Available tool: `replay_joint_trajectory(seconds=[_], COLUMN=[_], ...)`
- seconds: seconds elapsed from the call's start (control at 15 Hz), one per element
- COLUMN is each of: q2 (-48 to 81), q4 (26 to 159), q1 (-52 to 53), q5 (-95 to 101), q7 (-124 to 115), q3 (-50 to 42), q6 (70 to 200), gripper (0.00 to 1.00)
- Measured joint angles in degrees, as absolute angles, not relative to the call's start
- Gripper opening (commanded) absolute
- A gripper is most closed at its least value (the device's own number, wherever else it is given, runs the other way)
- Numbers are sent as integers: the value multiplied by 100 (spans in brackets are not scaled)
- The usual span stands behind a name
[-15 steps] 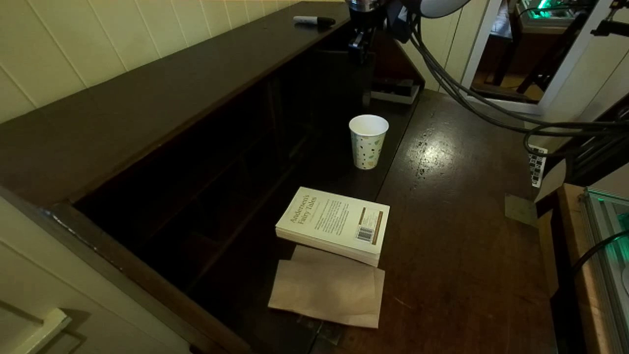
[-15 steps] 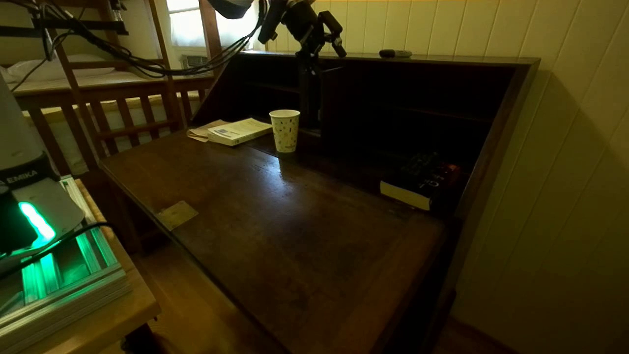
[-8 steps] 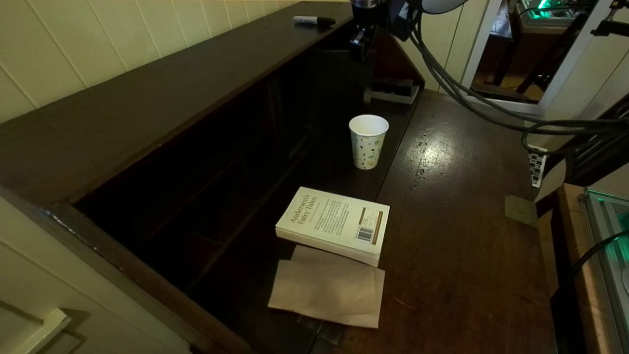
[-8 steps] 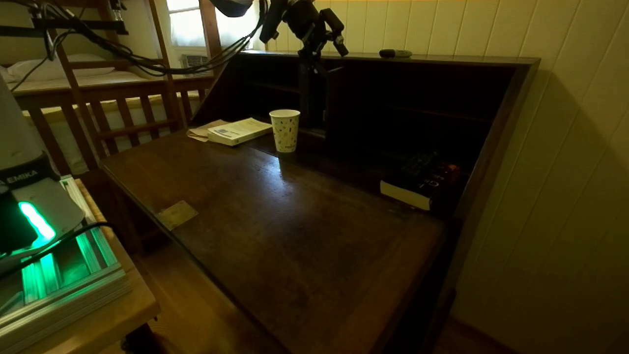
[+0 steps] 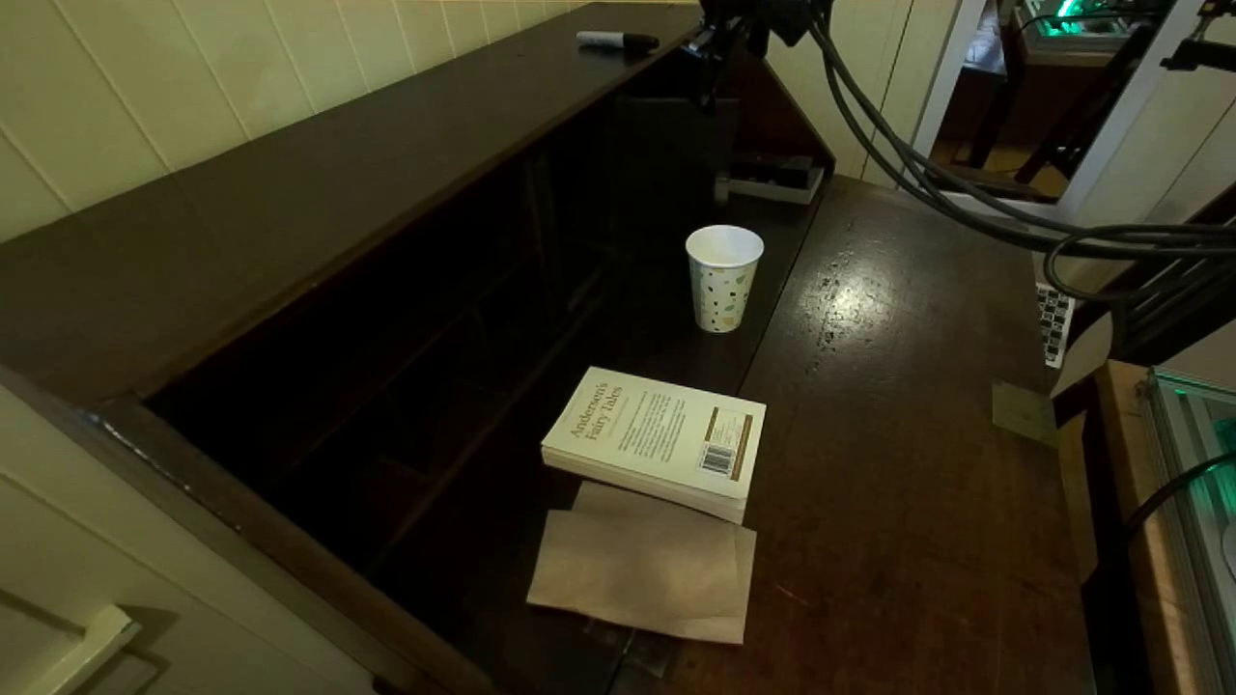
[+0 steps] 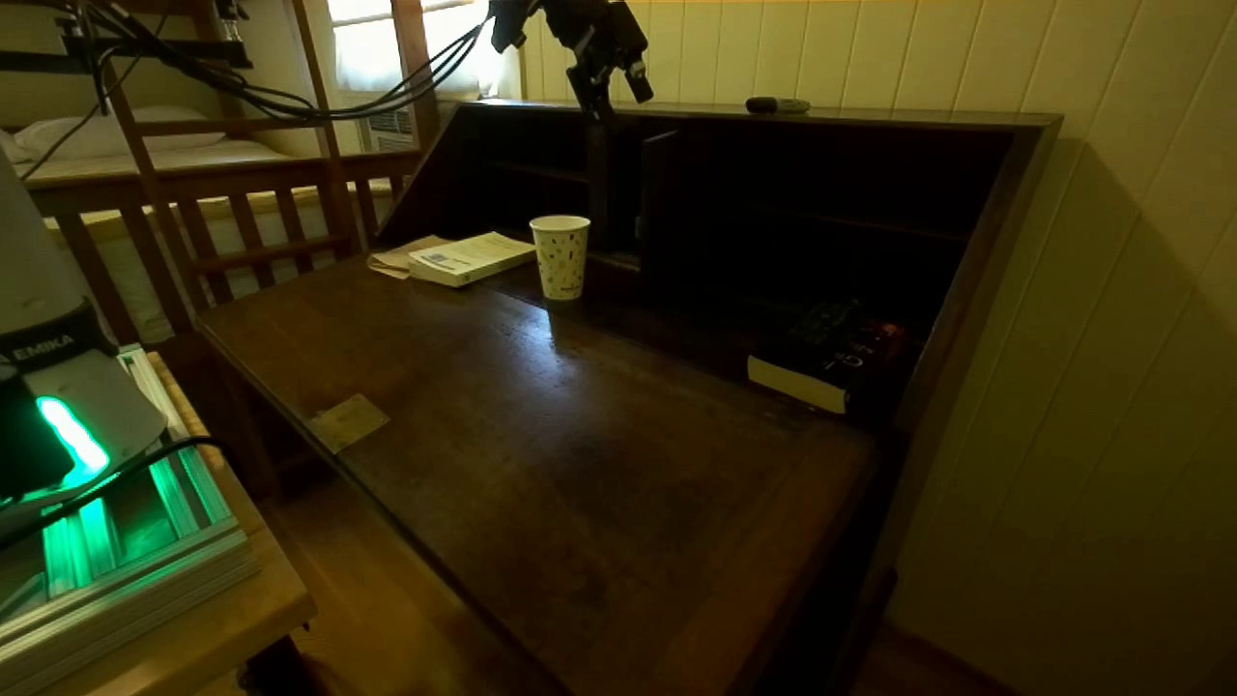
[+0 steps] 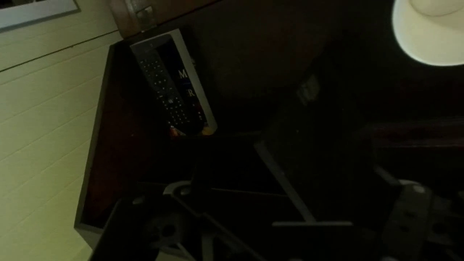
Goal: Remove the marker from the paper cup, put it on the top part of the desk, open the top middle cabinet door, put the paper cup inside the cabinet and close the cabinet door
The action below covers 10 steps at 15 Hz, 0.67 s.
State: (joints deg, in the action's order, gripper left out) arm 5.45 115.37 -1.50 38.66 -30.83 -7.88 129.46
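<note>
The marker (image 5: 618, 41) lies on the top part of the desk (image 5: 319, 150), near its far end. Upright on the desk stands the white paper cup (image 5: 722, 294), nothing sticking out of it; part of it shows at the upper right of the wrist view. The middle cabinet door (image 6: 661, 198) is swung outward, its pale edge running between my fingers in the wrist view. My gripper (image 6: 617, 99) hovers by the ledge above the cabinet, jaws apart and holding nothing. Whether a finger touches the door is too dark to tell in the wrist view.
A white book (image 5: 661, 439) and a folded brown paper (image 5: 642, 569) lie on the desk before the cubbies. A black remote (image 7: 165, 83) rests on a dark thick book (image 6: 821, 362) at the opposite end. Cables (image 5: 927, 208) hang from the arm.
The cabinet door has swung somewhat further out. My gripper has then risen and drawn away from the door's upper edge. Cup and marker have stayed put.
</note>
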Motion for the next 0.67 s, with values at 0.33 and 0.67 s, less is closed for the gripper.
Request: replay_joint_trajectory(seconds=[0.33,0.67], q2=[293,258], q4=[11735,11852], q1=[-141,-140], q5=[2932,2787], q7=[-3086,-3127], q3=[-658,-595], q6=[12583,12491], gripper=[100,100])
